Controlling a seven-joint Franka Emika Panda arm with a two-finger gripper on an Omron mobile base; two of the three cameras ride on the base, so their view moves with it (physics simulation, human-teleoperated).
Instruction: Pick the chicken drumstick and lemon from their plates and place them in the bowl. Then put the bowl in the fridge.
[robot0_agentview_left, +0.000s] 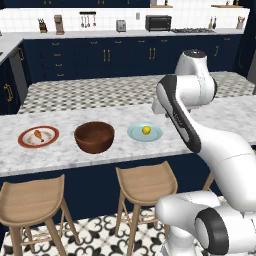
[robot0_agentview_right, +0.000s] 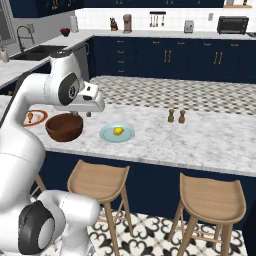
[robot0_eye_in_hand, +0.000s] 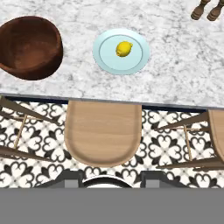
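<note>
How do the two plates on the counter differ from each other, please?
The plate on the left is white with a red-brown rim, while the plate on the right is plain pale blue. The rimmed plate carries the chicken drumstick; the blue plate carries the lemon. The rimmed plate lies left of the bowl, the blue one right of it. Both are round, flat, and rest on the marble counter.

A grey-veined white marble island counter (robot0_agentview_left: 100, 152) carries a white plate with a red-brown rim (robot0_agentview_left: 38, 136), a deep dark reddish-brown wooden bowl (robot0_agentview_left: 94, 136), a pale light-blue plate (robot0_agentview_left: 144, 132), and two small brown shakers (robot0_agentview_right: 176, 116) farther along.
</note>
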